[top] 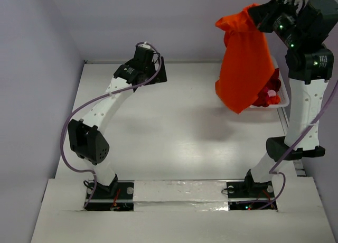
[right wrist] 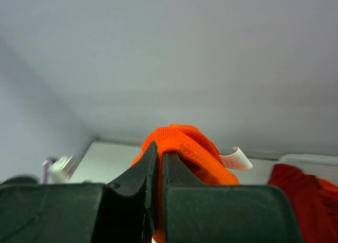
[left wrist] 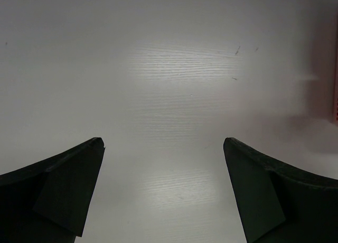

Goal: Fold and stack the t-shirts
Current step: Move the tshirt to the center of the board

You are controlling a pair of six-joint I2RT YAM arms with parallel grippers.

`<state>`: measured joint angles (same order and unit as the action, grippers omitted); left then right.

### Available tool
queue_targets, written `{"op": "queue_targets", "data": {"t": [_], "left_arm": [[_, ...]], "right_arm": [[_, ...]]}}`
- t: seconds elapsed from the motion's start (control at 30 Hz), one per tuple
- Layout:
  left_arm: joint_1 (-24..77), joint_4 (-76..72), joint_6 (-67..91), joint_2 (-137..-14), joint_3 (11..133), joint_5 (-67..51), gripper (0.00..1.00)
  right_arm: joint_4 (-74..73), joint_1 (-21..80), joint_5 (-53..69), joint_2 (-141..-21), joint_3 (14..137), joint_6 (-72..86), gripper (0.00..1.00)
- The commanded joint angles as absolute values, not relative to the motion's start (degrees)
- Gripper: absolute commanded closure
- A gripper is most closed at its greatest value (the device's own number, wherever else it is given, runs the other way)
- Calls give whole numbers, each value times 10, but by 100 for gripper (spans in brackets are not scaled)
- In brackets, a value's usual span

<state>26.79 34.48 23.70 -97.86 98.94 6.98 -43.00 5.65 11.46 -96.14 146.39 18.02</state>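
Top external view first, working from my left side across. The left gripper [top: 143,57] hangs over the far-left part of the white table [top: 185,137], pointing down, well apart from any cloth. On the left wrist camera I see its two dark fingers [left wrist: 66,187] spread wide, one at each lower corner of the picture, with only bare table [left wrist: 179,68] between them. That left gripper [left wrist: 163,142] holds nothing and touches nothing. A faint reddish blur sits at the right edge of that view; I cannot tell what it is.

Moving right, the right arm stands tall at the far-right corner. The right gripper [top: 260,16] is raised high above the table and has the orange-red t-shirt [top: 244,68] pinched by a bunched top edge. The shirt hangs down from there in one long loose drape, its lower end in front of the white basket [top: 285,90]. The dark crimson t-shirt [top: 265,96] lies crumpled in that basket, partly hidden behind the hanging cloth.

On the right wrist camera the right gripper [right wrist: 159,150] shows its jaws pressed nearly together, with just a thin slit between them and a ribbed fold of the orange-red t-shirt [right wrist: 185,142] clamped there. A small white label [right wrist: 235,159] curls out beside the fold. The dark crimson t-shirt [right wrist: 296,195] shows low at the right.
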Motion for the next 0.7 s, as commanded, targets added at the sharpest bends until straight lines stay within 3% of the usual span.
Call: {"op": "queue_targets", "data": {"t": [0.0, 0.4, 0.57, 0.67], "left_arm": [[275, 311, 259, -936, 975, 87, 1], [291, 283, 283, -908, 943, 105, 1], [297, 279, 301, -904, 926, 110, 1], [297, 267, 312, -887, 918, 125, 1]], "right_arm": [[-383, 86, 222, -934, 1446, 184, 100], [-444, 199, 270, -897, 1409, 142, 100], [-448, 213, 370, -888, 1383, 153, 100], [-476, 245, 321, -878, 1353, 128, 100]]}}
